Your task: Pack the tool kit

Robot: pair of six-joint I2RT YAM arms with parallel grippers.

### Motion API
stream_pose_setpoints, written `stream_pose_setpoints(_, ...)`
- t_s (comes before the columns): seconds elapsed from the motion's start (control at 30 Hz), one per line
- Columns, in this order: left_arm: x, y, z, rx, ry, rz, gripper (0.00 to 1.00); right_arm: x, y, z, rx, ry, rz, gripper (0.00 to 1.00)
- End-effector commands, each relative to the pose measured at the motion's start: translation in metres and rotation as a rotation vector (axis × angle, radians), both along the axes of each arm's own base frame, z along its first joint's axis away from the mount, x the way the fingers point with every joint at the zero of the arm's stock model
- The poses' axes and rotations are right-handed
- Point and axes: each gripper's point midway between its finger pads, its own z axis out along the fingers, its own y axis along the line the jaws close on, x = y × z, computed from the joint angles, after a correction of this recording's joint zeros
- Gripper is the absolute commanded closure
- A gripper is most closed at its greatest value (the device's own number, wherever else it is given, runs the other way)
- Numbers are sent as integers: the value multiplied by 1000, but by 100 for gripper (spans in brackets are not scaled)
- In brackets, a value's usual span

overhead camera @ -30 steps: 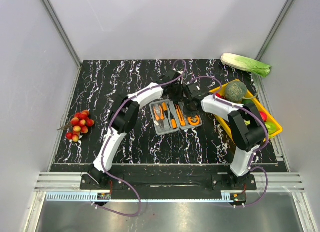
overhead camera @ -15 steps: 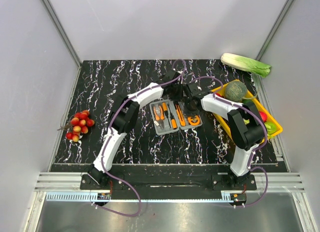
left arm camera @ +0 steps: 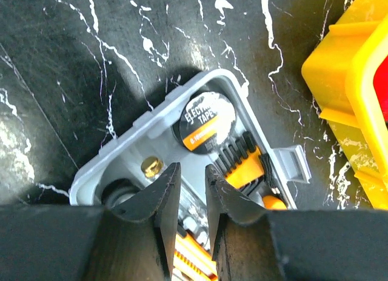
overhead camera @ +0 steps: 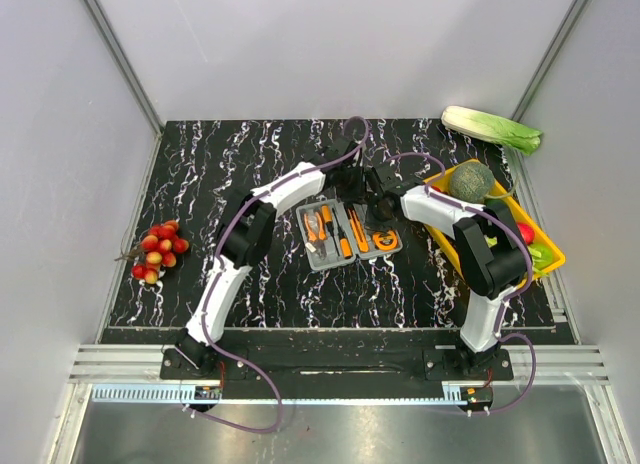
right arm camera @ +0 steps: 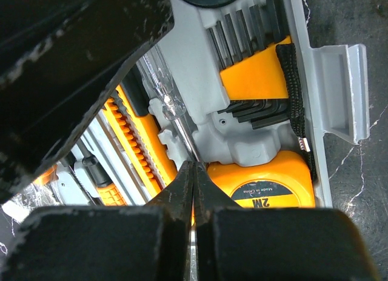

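My left end effector (left arm camera: pixel 192 169) has parted slightly, gripping nothing; right end effector (right arm camera: pixel 193 166) clenched, empty. One grey case (left arm camera: pixel 124 151) — one tape roll (left arm camera: pixel 203 120), one tape measure (right arm camera: pixel 267 181) inside.

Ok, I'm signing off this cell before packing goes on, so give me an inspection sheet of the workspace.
Surface: black marbled table.
Job's things: grey case lies open, holding tape roll, tape measure, pliers.
Clutter: yellow tray right of case; cabbage far right; red fruit left.
Grippers: left gripper slightly open over case, holding nothing; right gripper shut, tips beside tape measure.
Cables: purple cables, slack loops at near edge.
Surroundings: grey walls, metal rail at near edge.
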Motion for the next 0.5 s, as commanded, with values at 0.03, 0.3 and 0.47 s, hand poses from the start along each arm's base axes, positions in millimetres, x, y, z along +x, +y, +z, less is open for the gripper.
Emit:
stream_pose_setpoints(0.03,-4,6,60,-34,-41,39,73,-4,-1,-12,-16,43,-11,100)
stream_pose_setpoints(0.3,-14,13,41,-2,34,75,81,-5,-2,-13,-23,45,-12,100)
stream_pose_setpoints(0.47,-16,15,16,44,72,93,88,-6,-2,-15,-25,49,-10,100)
